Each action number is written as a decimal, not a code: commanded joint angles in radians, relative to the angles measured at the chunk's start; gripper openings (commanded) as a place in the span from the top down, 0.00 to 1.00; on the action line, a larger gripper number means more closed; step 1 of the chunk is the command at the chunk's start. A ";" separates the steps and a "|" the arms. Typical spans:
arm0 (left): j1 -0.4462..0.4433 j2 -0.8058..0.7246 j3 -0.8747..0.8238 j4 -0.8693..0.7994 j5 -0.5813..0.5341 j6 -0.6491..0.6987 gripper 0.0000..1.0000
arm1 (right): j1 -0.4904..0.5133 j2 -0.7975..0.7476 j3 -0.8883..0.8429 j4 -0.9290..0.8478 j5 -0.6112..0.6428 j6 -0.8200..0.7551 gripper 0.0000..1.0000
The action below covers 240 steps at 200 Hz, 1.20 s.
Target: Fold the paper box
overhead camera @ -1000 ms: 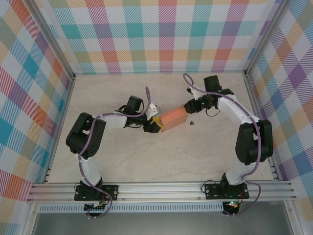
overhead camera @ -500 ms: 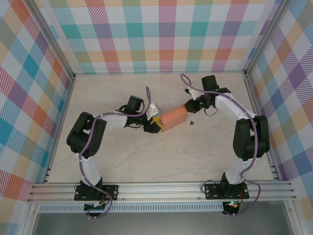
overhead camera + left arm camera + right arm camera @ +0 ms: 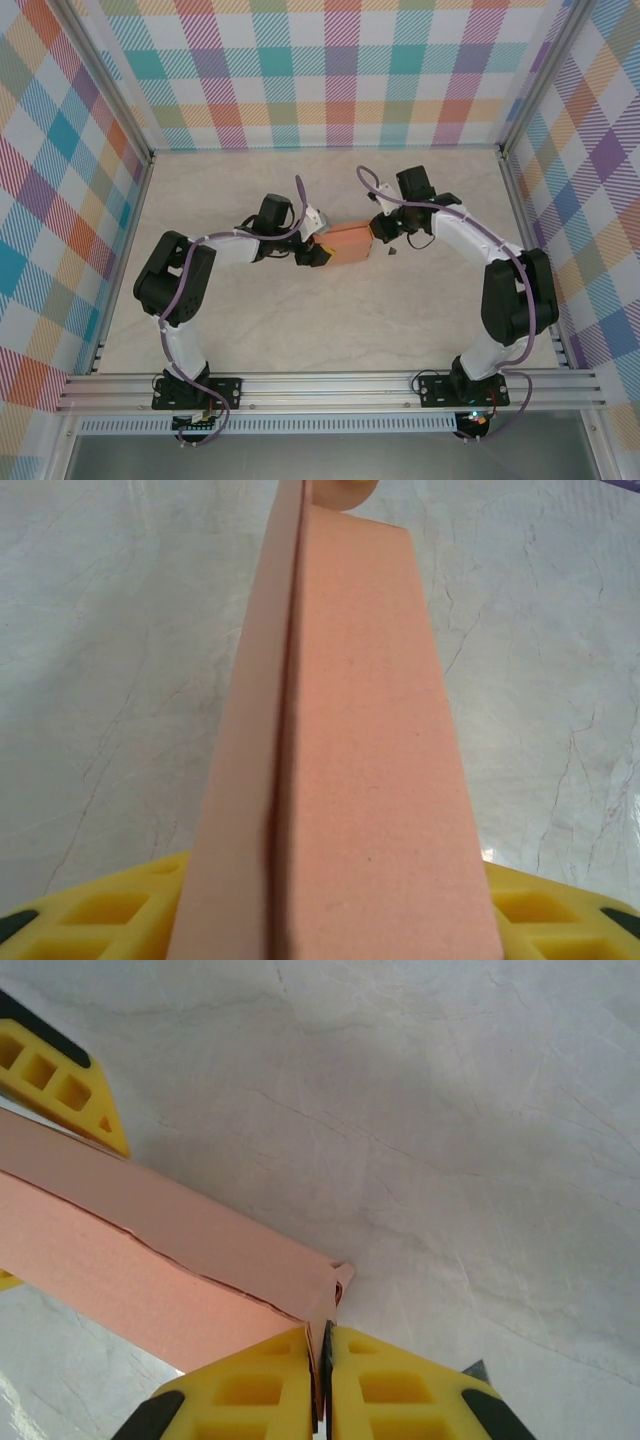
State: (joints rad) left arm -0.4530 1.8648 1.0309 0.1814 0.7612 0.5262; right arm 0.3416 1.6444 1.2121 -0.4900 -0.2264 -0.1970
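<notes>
Cream marbled table (image 3: 250, 320), walled on three sides by pastel plaid panels (image 3: 340, 70). From above we see two black-and-white arms reaching in from the near edge and curving toward each other, so that their grippers meet near the table's middle.

Between them is the paper box (image 3: 347, 241), a small salmon-orange rectangular block of matte card. It lies roughly left to right (slightly tilted in the overhead view).

The left gripper (image 3: 318, 250) clamps the box's left end. In its wrist view we see the box running straight away from between the yellow fingers (image 3: 90, 920), with a seam along its length.

The right gripper (image 3: 380, 230) is at the box's right end. In its wrist view the yellow fingers (image 3: 400, 1380) are pressed together, pinching a thin card flap at the box's corner.

A tiny dark scrap (image 3: 393, 251) lies on the table just beside the box's right end.
</notes>
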 commanded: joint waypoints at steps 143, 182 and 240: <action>-0.026 -0.007 -0.047 0.092 -0.071 -0.065 0.49 | 0.107 -0.038 -0.065 -0.011 0.182 0.379 0.91; -0.042 -0.003 -0.048 0.107 -0.090 -0.067 0.49 | 0.152 -0.053 -0.058 -0.028 0.228 0.458 0.94; -0.051 -0.012 -0.060 0.114 -0.092 -0.061 0.49 | 0.158 -0.041 -0.066 -0.004 0.239 0.436 0.94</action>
State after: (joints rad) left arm -0.4904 1.8576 0.9802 0.2924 0.7048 0.4820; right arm 0.4767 1.6012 1.1744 -0.4488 0.0559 0.2321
